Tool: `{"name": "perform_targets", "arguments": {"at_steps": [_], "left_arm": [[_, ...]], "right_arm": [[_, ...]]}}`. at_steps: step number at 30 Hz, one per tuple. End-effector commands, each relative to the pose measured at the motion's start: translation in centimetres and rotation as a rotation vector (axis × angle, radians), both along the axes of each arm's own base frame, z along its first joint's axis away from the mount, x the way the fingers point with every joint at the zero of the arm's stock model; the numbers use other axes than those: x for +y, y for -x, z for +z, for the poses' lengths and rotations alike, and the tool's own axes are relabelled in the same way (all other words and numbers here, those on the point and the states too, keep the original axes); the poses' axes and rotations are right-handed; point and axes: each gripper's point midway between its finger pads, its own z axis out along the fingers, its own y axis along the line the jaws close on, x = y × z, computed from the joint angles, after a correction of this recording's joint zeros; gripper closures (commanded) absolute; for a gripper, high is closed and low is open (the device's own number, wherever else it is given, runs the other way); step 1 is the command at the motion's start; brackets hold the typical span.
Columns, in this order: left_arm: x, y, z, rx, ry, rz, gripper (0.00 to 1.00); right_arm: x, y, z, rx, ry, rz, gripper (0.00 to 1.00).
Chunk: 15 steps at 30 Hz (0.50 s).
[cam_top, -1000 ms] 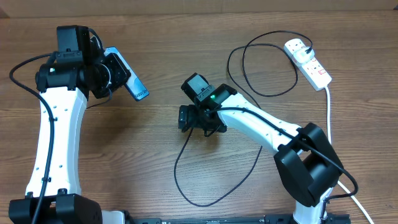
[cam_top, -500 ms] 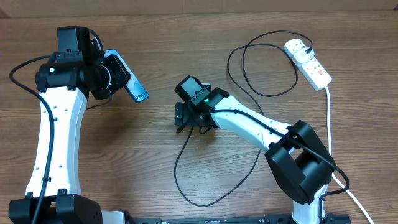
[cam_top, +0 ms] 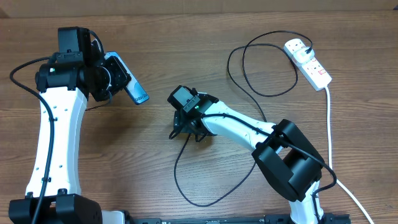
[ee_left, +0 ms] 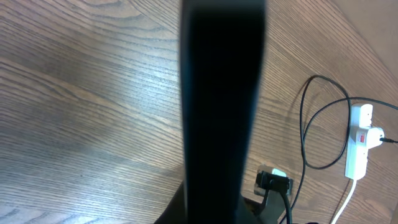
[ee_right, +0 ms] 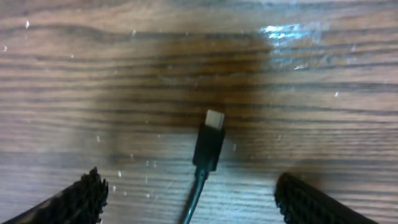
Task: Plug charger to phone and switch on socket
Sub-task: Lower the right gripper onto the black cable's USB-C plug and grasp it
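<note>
Right claw [ee_right: 196,198] spread wide, low over the bench [ee_right: 74,74], gripping nothing. Charger [ee_right: 209,146] tip lay flat between its fingers, untouched. Left claw [cam_top: 111,79] clenched on the phone [cam_top: 132,87], held tilted at far left, seemingly off the bench, well apart from the tip.

Judged early: tip not picked up, phone not plugged in, socket [cam_top: 309,62] at far right unattended.

Switch positions too small to read. Phone's port not seen. A dark slab blocked the middle of the left wrist view.

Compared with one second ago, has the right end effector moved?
Yes. In the overhead view the right end effector has shifted left, farther from the socket.
</note>
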Motion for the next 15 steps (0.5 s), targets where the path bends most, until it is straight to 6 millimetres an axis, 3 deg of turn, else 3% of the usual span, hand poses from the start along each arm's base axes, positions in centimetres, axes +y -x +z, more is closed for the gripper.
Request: {"name": "perform_targets", "arguments": {"at_steps": [1, 5, 9, 15], "left_arm": [[-0.3, -0.1, 0.2, -0.014, -0.011, -0.030, 0.96], [-0.3, -0.1, 0.2, -0.015, -0.011, -0.030, 0.96], [-0.3, -0.2, 0.2, -0.014, -0.011, -0.030, 0.96], [-0.3, -0.1, 0.2, -0.014, -0.009, -0.031, 0.96]], "right_arm": [[-0.5, -1.2, 0.1, -0.049, 0.039, -0.036, 0.27], [-1.9, -1.8, 0.1, -0.090, 0.112, -0.053, 0.36], [-2.1, -1.5, 0.1, -0.091, 0.133, -0.047, 0.42], [-2.7, -0.5, -0.1, -0.058, 0.161, -0.064, 0.43]]}}
